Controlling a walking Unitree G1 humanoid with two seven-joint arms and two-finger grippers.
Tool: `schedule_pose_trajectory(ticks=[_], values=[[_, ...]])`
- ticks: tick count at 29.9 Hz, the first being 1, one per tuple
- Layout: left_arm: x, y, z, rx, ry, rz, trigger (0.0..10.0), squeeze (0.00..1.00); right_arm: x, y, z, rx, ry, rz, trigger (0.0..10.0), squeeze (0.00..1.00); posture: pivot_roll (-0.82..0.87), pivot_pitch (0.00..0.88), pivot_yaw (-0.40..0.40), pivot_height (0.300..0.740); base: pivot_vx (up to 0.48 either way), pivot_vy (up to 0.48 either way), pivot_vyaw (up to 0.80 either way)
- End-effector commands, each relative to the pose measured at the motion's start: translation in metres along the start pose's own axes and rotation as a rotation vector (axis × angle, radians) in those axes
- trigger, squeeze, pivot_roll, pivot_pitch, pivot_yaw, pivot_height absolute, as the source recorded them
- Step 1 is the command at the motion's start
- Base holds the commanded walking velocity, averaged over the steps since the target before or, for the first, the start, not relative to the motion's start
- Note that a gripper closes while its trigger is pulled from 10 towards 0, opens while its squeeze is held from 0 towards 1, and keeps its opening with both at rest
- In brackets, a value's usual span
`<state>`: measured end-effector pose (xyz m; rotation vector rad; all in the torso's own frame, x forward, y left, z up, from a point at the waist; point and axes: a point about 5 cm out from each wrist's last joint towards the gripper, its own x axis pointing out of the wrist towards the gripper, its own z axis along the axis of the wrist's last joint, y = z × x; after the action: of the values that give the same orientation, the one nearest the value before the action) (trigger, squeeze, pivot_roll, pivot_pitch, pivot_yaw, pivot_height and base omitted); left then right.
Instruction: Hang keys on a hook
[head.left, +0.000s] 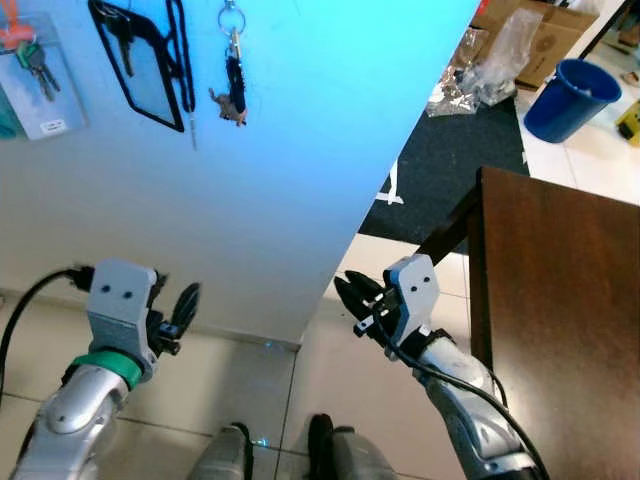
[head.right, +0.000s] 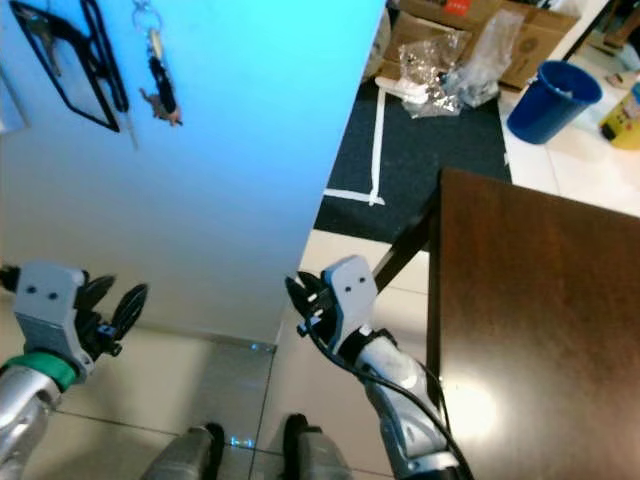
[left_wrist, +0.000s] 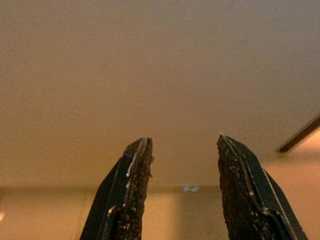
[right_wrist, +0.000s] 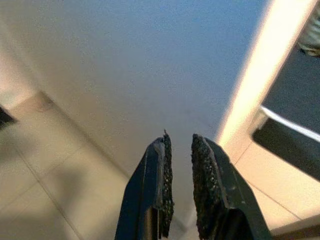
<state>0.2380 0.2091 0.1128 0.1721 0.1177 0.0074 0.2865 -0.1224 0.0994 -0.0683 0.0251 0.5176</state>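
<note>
At the far left of the wall, up high, a bunch of keys with an orange tag hangs against a pale card; next to it a black lanyard with a clear badge holder, and a step further right another set of keys hangs from a metal ring on what I take to be a hook, with a small brown charm dangling beside it. The hooks themselves are cut off at the top of the head views, so I cannot say which are free. Below them, low near the tiled floor, the left pincer is held up facing the wall, its fingers spread well apart with nothing between them, as the left wrist view shows plainly. Further right, just past the corner of the wall, the right pincer points toward the wall with its fingers drawn close, a thin gap left and nothing held in it. To its right stands the dark wooden counter, bare on the part that shows, and beyond it a blue bucket and some cardboard boxes. Judging by this, the keys are already on the wall and both pincers are empty, so the hanging looks done or nearly so; if another set must be hung, the next move calls for finding and grasping it first.
</note>
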Motion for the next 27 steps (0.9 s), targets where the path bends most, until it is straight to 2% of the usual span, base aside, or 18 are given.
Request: schedule_pose_trajectory(ticks=[1,2,3,5,7,8,9,10,12,14,17,18,22,24,25,26,27], values=[[-0.002,-0.001,-0.029,0.027,0.095,0.11,10.0,0.0,-0.009,-0.012,-0.028,-0.001,0.094,-0.115,10.0,0.0,0.09,0.16,-0.052,0.74,0.0,0.0,0.0],[-0.002,-0.001,-0.029,0.027,0.095,0.11,10.0,0.0,-0.009,-0.012,-0.028,-0.001,0.094,-0.115,10.0,0.0,0.09,0.16,-0.052,0.74,0.0,0.0,0.0],[-0.004,-0.005,-0.05,0.024,0.174,0.181,10.0,0.0,-0.014,-0.018,-0.053,0.028,0.189,-0.189,10.0,0.0,0.09,0.128,-0.057,0.74,0.0,0.0,0.0],[-0.004,-0.005,-0.05,0.024,0.174,0.181,10.0,0.0,-0.014,-0.018,-0.053,0.028,0.189,-0.189,10.0,0.0,0.09,0.128,-0.057,0.74,0.0,0.0,0.0],[-0.006,-0.012,-0.06,0.033,0.206,0.181,10.0,0.0,-0.021,-0.021,-0.073,0.03,0.271,-0.213,10.0,0.0,0.1,0.116,-0.06,0.74,0.0,0.0,0.0],[-0.006,-0.012,-0.06,0.033,0.206,0.181,10.0,0.0,-0.021,-0.021,-0.073,0.03,0.271,-0.213,10.0,0.0,0.1,0.116,-0.06,0.74,0.0,0.0,0.0],[-0.006,-0.024,-0.075,0.064,0.225,0.17,10.0,0.0,-0.037,-0.03,-0.099,0.011,0.394,-0.268,10.0,0.0,0.11,0.11,-0.054,0.74,0.0,0.0,0.0],[-0.006,-0.024,-0.075,0.064,0.225,0.17,10.0,0.0,-0.037,-0.03,-0.099,0.011,0.394,-0.268,10.0,0.0,0.11,0.11,-0.054,0.74,0.0,0.0,0.0],[-0.007,-0.028,-0.091,0.094,0.256,0.185,10.0,0.0,-0.051,-0.035,-0.116,-0.006,0.477,-0.314,10.0,0.0,0.11,0.107,-0.043,0.74,0.0,0.0,0.0],[-0.009,-0.026,-0.098,0.096,0.273,0.205,10.0,0.0,-0.054,-0.034,-0.12,-0.009,0.49,-0.321,10.0,0.0,0.11,0.104,-0.035,0.74,0.0,0.0,0.0],[-0.011,-0.021,-0.112,0.137,0.311,0.253,10.0,0.0,-0.049,-0.023,-0.122,-0.006,0.473,-0.301,10.0,0.0,0.12,0.101,-0.032,0.74,0.0,0.0,0.0],[-0.012,-0.019,-0.116,0.16,0.321,0.265,10.0,0.0,-0.043,-0.02,-0.119,0.007,0.451,-0.299,10.0,0.0,0.12,0.097,-0.03,0.74,0.0,0.0,0.0],[-0.012,-0.016,-0.118,0.184,0.325,0.28,10.0,0.0,-0.033,-0.016,-0.113,0.017,0.414,-0.294,10.0,0.0,0.13,0.097,-0.031,0.74,0.0,0.0,0.0],[-0.01,-0.014,-0.112,0.166,0.296,0.293,10.0,0.0,-0.02,-0.017,-0.102,0.016,0.353,-0.286,10.0,0.0,0.13,0.1,-0.03,0.74,0.0,0.0,0.0],[-0.01,-0.014,-0.112,0.166,0.296,0.293,10.0,0.0,-0.02,-0.017,-0.102,0.016,0.353,-0.286,10.0,0.0,0.13,0.1,-0.03,0.74,0.0,0.0,0.0],[-0.005,-0.012,-0.099,0.139,0.23,0.309,10.0,0.0,-0.008,-0.023,-0.087,0.017,0.274,-0.299,10.0,0.0,0.13,0.103,-0.031,0.74,0.0,0.0,0.0],[-0.004,-0.011,-0.094,0.133,0.205,0.315,10.0,0.0,-0.005,-0.026,-0.082,0.018,0.249,-0.305,10.0,0.0,0.14,0.112,-0.032,0.74,0.0,0.0,0.0]])
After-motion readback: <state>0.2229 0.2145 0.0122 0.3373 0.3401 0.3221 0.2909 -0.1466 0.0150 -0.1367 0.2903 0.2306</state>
